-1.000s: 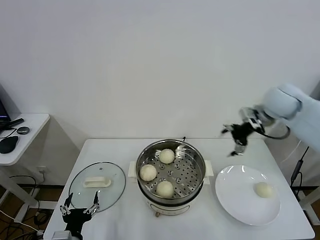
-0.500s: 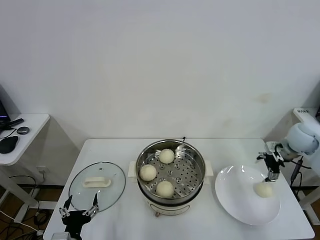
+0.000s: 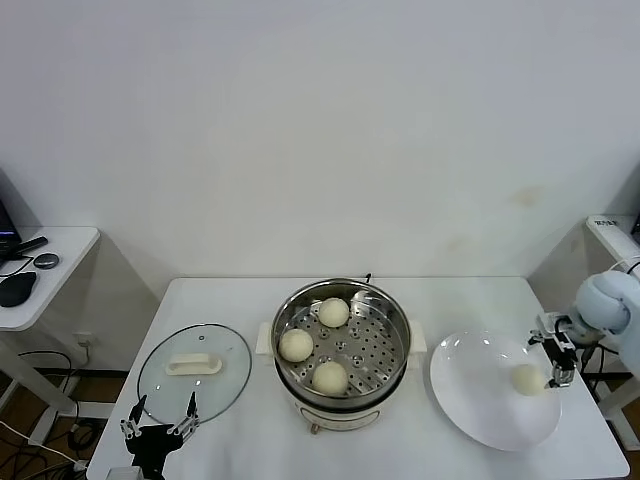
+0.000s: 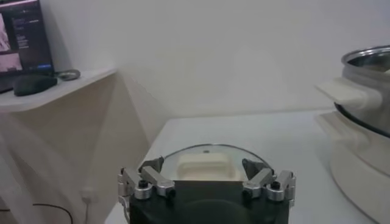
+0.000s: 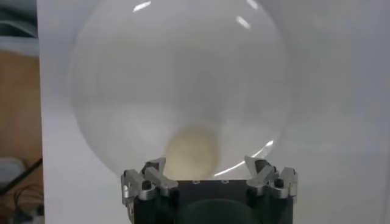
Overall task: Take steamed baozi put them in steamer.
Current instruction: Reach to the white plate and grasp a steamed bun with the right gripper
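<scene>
My right hand point(image 3: 558, 360) hangs at the right rim of the white plate point(image 3: 470, 385), its fingers point(image 5: 152, 175) spread wide and gripping nothing. The last steamed baozi point(image 3: 526, 379) lies on the plate just beside the hand; in the right wrist view it sits right ahead of my parted fingers, though I cannot tell whether they touch it. The other three buns already rest in the steamer point(image 3: 385, 303) at the middle of the worktop point(image 3: 230, 300): one toward the back point(image 3: 334, 312), one on the left point(image 3: 296, 345), one at the front point(image 3: 329, 377). My left hand point(image 3: 158, 430) waits low at the near left edge of the worktop, also fully released and empty, just short of the glass lid point(image 3: 170, 390) that lies flat to the left of the steamer.
</scene>
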`<state>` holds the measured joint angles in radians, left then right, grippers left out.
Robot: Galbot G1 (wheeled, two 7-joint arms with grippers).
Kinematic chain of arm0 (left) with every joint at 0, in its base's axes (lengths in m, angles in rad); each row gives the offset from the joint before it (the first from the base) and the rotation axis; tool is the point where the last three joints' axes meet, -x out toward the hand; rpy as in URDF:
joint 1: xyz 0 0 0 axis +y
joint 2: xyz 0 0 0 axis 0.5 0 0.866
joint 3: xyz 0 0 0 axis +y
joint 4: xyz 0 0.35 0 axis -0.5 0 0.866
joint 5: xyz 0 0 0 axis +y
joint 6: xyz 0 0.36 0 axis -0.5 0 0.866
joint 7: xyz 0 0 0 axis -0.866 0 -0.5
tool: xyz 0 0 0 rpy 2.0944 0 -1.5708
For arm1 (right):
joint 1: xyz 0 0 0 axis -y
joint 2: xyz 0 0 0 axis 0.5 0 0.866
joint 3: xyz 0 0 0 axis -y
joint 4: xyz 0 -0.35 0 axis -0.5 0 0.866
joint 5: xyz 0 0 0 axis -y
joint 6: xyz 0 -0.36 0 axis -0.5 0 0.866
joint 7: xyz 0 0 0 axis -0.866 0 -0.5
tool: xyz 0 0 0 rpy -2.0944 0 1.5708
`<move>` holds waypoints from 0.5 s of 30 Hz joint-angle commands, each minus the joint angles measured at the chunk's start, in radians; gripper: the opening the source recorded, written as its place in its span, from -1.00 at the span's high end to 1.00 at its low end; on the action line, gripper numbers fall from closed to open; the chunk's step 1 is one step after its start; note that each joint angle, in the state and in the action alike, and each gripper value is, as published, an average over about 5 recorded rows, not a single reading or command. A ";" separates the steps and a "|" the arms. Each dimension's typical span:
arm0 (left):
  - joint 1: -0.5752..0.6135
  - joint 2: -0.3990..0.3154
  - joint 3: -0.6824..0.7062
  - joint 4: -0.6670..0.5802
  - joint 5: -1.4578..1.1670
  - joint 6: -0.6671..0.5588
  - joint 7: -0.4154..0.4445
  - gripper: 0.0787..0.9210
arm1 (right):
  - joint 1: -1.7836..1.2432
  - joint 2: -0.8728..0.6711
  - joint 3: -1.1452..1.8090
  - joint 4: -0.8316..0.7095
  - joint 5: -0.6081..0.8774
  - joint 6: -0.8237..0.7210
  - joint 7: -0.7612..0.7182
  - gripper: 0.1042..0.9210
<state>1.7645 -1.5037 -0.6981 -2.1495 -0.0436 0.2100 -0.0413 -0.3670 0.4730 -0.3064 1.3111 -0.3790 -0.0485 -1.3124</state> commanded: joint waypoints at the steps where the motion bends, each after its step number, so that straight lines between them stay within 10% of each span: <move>1: -0.004 0.002 0.000 0.007 -0.001 0.001 0.001 -0.77 | -0.056 0.028 0.037 -0.046 -0.074 0.041 -0.001 -0.76; 15: -0.004 0.003 0.000 0.013 0.000 0.001 0.001 -0.77 | -0.071 0.082 0.035 -0.091 -0.082 0.028 0.082 -0.76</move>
<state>1.7604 -1.5016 -0.6982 -2.1376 -0.0439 0.2105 -0.0408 -0.4217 0.5298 -0.2779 1.2463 -0.4413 -0.0240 -1.2708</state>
